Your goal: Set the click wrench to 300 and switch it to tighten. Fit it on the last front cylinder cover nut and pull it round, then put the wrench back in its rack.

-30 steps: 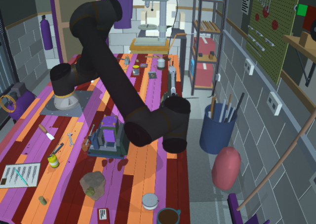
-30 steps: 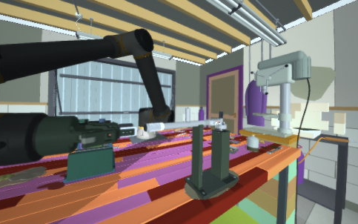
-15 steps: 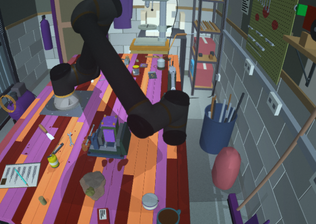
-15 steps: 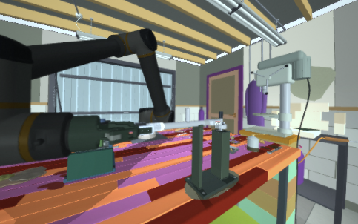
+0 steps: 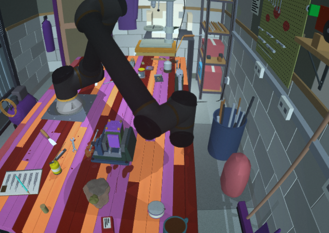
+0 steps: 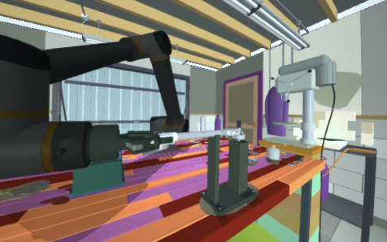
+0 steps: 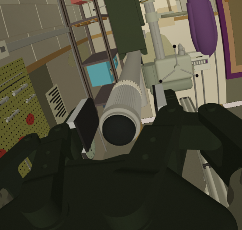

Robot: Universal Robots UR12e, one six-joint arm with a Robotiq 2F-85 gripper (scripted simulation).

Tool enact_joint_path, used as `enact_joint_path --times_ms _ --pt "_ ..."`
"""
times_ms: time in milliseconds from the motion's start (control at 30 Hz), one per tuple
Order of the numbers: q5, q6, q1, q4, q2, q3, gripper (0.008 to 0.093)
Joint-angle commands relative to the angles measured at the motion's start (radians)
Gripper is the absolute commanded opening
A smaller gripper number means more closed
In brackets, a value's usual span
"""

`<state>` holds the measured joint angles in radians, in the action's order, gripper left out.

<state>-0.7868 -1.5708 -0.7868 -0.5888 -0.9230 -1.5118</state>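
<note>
Along the bench's right edge the click wrench lies level across its green rack, its head at the far post. Its knurled grey handle end points straight at me, and my gripper stands open around that end, holding nothing. In the second side camera the gripper sits at the handle's near end. The cylinder block with its purple cover stands on the bench to the left of my wrist, its front nuts too small to tell apart. The rack shows in part just beyond my wrist in the side camera.
A blue bin of rods stands on the floor right of the bench, beside a pink sack. A rock, a tin, a mug and a yellow can lie on the near bench. A drill press stands beyond the far end.
</note>
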Motion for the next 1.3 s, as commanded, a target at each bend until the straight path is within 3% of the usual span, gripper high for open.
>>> enact_joint_path --times_ms 0,633,1267 --pt "0.000 0.000 0.000 0.000 -0.001 0.000 0.0520" --pt "0.002 0.000 0.002 -0.001 -0.003 -0.003 0.0520" --pt "0.002 0.000 0.002 -0.001 -0.003 -0.003 0.0145"
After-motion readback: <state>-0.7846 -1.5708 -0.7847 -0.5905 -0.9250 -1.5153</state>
